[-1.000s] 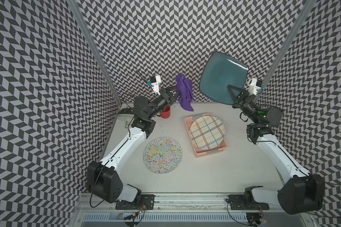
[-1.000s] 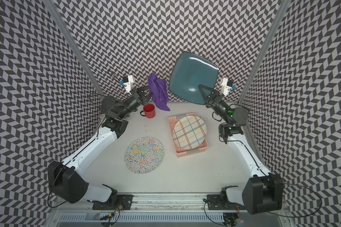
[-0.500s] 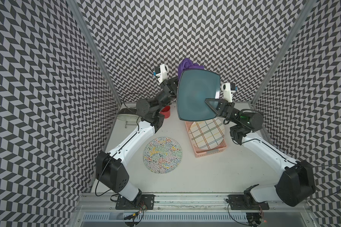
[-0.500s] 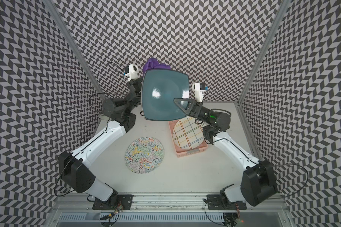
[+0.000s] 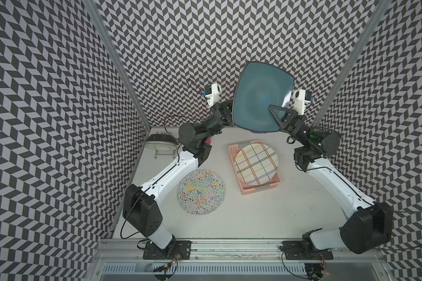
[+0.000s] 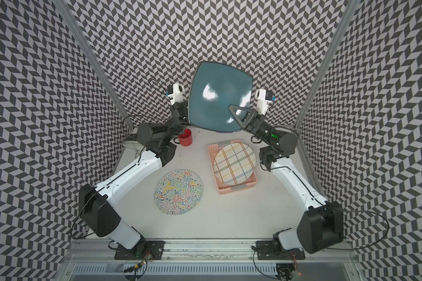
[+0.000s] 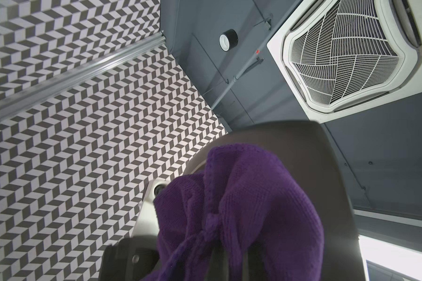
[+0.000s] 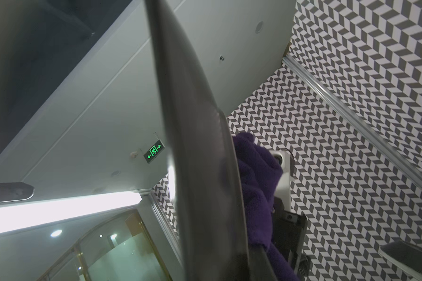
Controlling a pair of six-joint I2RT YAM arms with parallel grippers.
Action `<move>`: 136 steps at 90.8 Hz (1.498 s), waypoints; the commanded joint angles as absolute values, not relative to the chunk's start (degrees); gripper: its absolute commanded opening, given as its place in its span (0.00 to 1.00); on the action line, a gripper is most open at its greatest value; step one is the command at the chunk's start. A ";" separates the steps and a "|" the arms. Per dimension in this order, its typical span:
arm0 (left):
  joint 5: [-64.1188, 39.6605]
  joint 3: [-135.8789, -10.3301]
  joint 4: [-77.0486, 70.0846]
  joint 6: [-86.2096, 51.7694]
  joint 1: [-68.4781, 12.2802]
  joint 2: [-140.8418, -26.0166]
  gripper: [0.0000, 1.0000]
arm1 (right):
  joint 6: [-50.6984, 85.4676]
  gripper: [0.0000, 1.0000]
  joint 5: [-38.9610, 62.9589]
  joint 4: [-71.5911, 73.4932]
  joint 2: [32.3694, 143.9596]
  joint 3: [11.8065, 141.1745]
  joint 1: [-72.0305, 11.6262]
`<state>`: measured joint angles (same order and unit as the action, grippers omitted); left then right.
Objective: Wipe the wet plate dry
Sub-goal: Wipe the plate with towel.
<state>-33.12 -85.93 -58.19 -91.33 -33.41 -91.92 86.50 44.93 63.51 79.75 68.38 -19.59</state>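
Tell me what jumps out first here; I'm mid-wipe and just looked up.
The teal square plate dominates: the right hand holds it by its edge, tilted up high above the table. Behind it, the left hand clamps a bunched purple cloth against the plate's underside. Down below, a plaid plate sits in a pink basket beside a squiggle-patterned plate.

Dark plate seen edge-on, running from 12 o'clock to 6 o'clock through frame centre; rim blurred. Purple cloth bunched at 4 o'clock, pressed against the plate's far face. White camera housing just behind the cloth. Green exit sign on the ceiling toward 9 o'clock. Lit strip light at 8 o'clock. Chevron wall with aluminium rail from 1 to 4 o'clock.
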 commanded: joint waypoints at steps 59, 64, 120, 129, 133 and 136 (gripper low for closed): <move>-35.06 -81.51 -25.47 -57.19 -38.25 -75.71 0.00 | 89.64 0.00 35.48 66.63 82.83 75.73 -11.67; -32.95 -80.61 -20.53 -53.16 -37.76 -73.65 0.00 | 89.54 0.00 34.28 65.10 81.40 72.62 -10.35; -3.62 -93.34 13.77 -30.98 -35.11 -79.75 0.00 | 62.41 0.00 34.15 36.36 74.04 73.17 -17.55; -4.91 -96.32 14.43 -31.76 -30.45 -81.77 0.00 | 57.25 0.00 35.78 34.67 71.60 71.19 -19.99; -4.53 -99.11 15.93 -30.34 -29.64 -83.16 0.00 | 54.17 0.00 36.22 33.06 70.28 70.10 -21.79; -4.37 -101.56 18.10 -28.66 -29.53 -84.63 0.00 | 52.03 0.00 36.40 31.53 69.48 69.57 -23.45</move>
<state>-8.97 -94.83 12.32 -31.42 -32.03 -82.52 60.10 33.32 23.92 76.09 69.06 -19.22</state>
